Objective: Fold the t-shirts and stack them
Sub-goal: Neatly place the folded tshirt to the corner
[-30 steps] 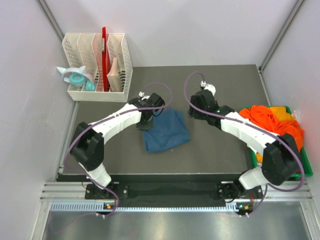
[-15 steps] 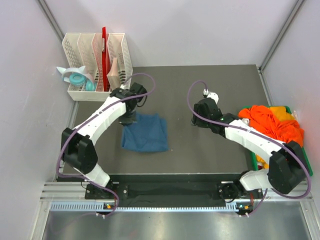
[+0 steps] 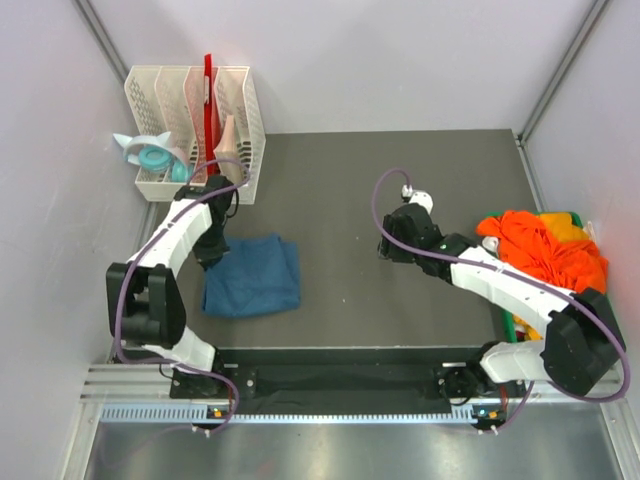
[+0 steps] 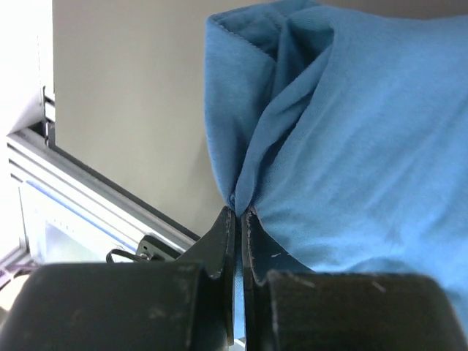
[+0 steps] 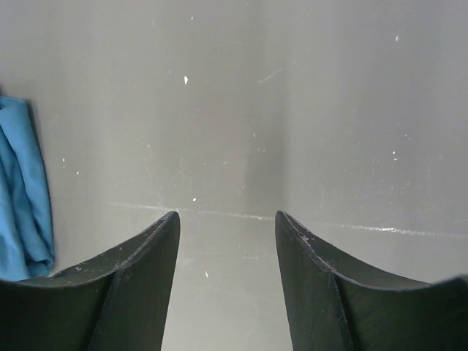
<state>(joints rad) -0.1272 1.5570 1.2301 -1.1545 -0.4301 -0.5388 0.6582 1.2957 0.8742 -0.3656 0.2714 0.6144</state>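
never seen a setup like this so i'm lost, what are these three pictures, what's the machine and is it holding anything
The machine is two robot arms bolted at the near edge of a dark table. The wide picture looks down from above. The other two pictures come from a small camera on each wrist, so each arm's own fingers show at the bottom.

The left gripper is shut on a pinch of the folded teal-blue t-shirt, which lies on the table. The right gripper is open and holds nothing, over bare table.

At the right edge a heap of orange t-shirts sits in a green bin. At the far left stands a white file rack.
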